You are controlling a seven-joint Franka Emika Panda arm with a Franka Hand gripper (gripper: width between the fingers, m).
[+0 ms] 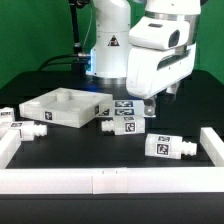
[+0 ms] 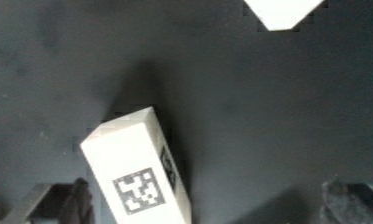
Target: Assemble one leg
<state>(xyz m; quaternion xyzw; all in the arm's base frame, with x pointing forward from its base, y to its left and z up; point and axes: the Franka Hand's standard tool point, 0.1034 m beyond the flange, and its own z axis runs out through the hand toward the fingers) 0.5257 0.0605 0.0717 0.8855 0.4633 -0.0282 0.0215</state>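
A white leg (image 1: pixel 120 125) with black-and-white tags lies on the dark table in the middle, in front of the marker board (image 1: pixel 126 104). My gripper (image 1: pixel 150 108) hangs just above and to the exterior view's right of it. In the wrist view the leg (image 2: pixel 133 165) lies slanted between my open fingers (image 2: pixel 58 200), nearer to one of them, tag side up. The gripper (image 2: pixel 204 208) is open and holds nothing. More legs lie at the exterior view's right (image 1: pixel 168 147) and left (image 1: pixel 22 126).
A large flat white square panel (image 1: pixel 60 108) with a short round peg on top lies at the exterior view's left. A white wall (image 1: pixel 110 180) borders the table at the front and sides. A white corner (image 2: pixel 281 12) shows at the wrist view's edge.
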